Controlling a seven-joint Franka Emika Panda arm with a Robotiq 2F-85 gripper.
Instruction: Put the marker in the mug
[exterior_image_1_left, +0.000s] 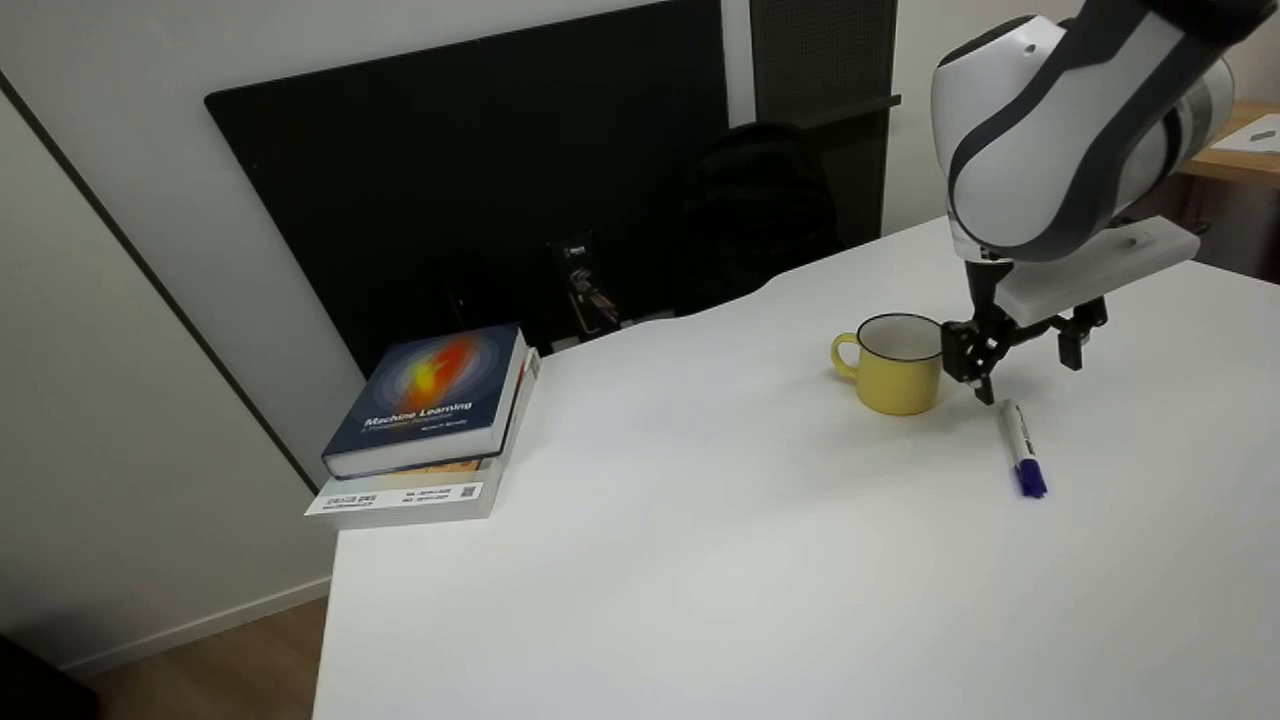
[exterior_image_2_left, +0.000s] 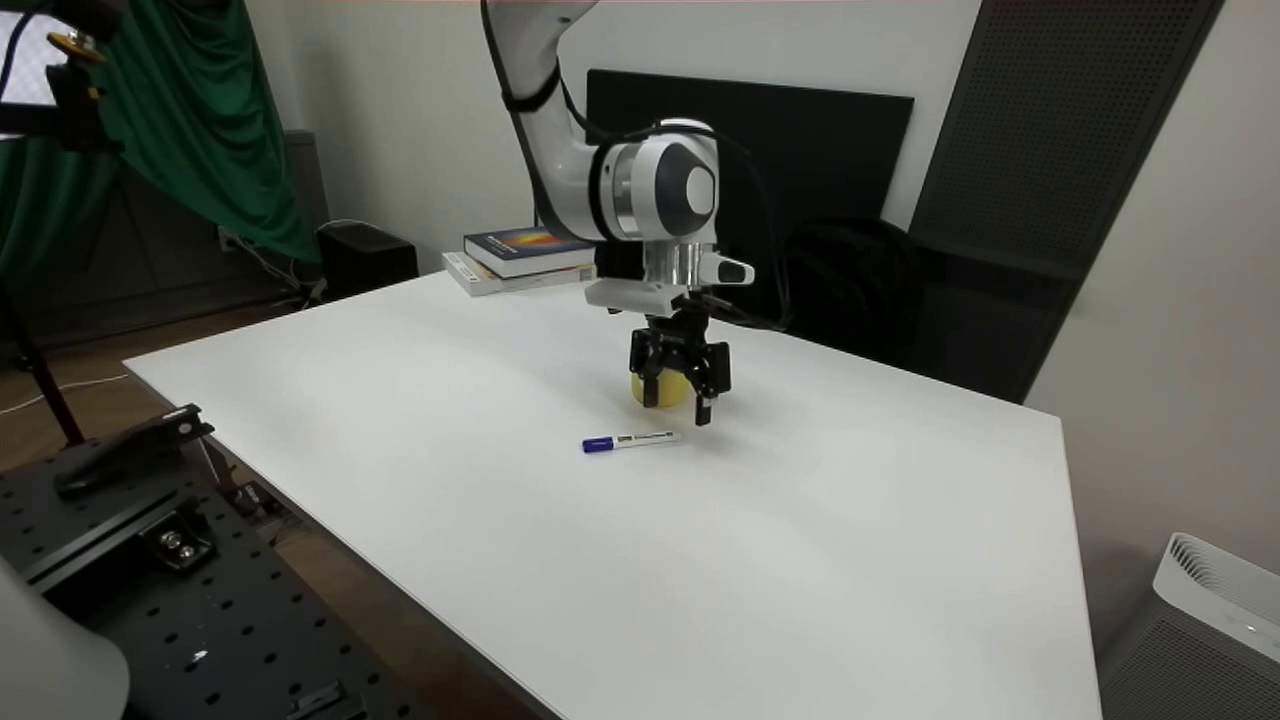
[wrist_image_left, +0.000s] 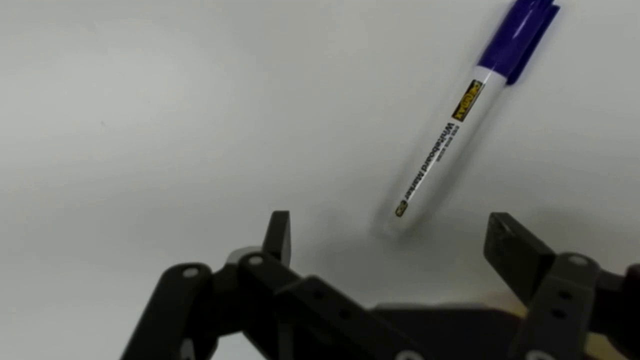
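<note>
The marker (exterior_image_1_left: 1020, 440) is white with a dark blue-purple cap and lies flat on the table. It also shows in an exterior view (exterior_image_2_left: 640, 440) and in the wrist view (wrist_image_left: 445, 140), cap end away from the gripper. The yellow mug (exterior_image_1_left: 898, 382) stands upright beside the gripper, its handle on the far side from it. In an exterior view the mug (exterior_image_2_left: 670, 389) is mostly hidden behind the fingers; in the wrist view only a yellow bit (wrist_image_left: 602, 348) shows. My gripper (exterior_image_1_left: 1028, 374) is open and empty above the table, near the marker's uncapped end (wrist_image_left: 389, 222).
The white table (exterior_image_1_left: 650, 560) bears a stack of two books (exterior_image_1_left: 430, 400) at a far corner, also in an exterior view (exterior_image_2_left: 530, 252). A black panel (exterior_image_1_left: 480, 180) and a dark backpack (exterior_image_1_left: 765, 190) stand behind the table edge.
</note>
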